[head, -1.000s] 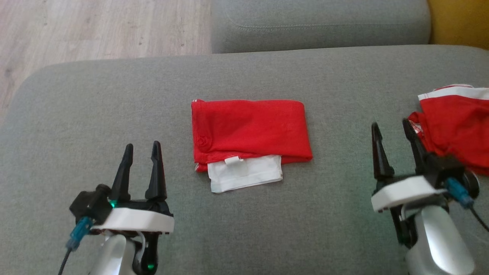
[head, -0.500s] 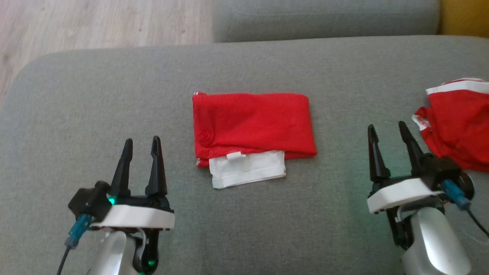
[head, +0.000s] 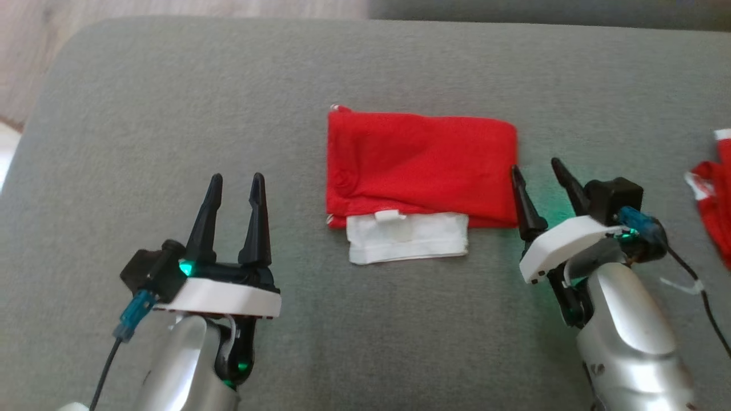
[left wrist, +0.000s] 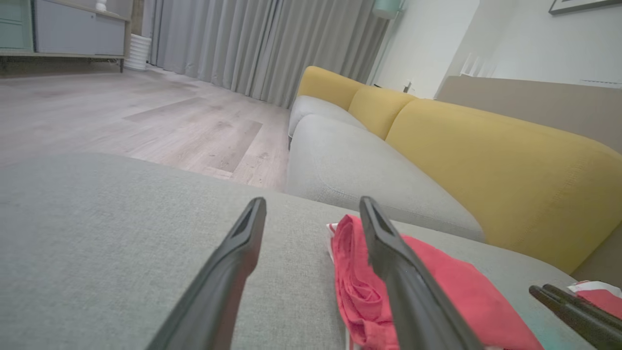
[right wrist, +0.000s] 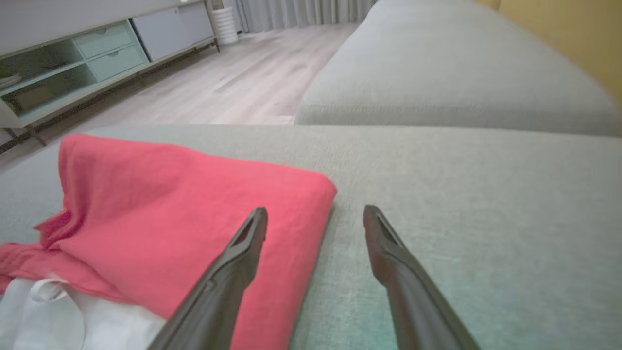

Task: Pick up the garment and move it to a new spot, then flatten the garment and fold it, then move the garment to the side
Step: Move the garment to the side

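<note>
A red garment (head: 420, 162) lies folded into a neat rectangle on the grey cushion (head: 171, 103), with a white band (head: 406, 237) showing along its near edge. My right gripper (head: 537, 165) is open at the garment's right edge, its left finger over the red cloth (right wrist: 194, 204) and its right finger over bare cushion. My left gripper (head: 235, 178) is open and empty, well to the left of the garment (left wrist: 452, 291), over bare fabric.
Another red and white garment (head: 714, 200) lies crumpled at the right edge of the cushion. A second grey seat (left wrist: 359, 170) and yellow backrests (left wrist: 495, 160) stand beyond. Wooden floor (right wrist: 233, 87) and a low cabinet (right wrist: 73, 58) lie past the cushion's far-left side.
The camera has tilted down and shifted, so the whole scene moved up and right. My right gripper has swung left, from beside the crumpled garment to the folded garment's right edge.
</note>
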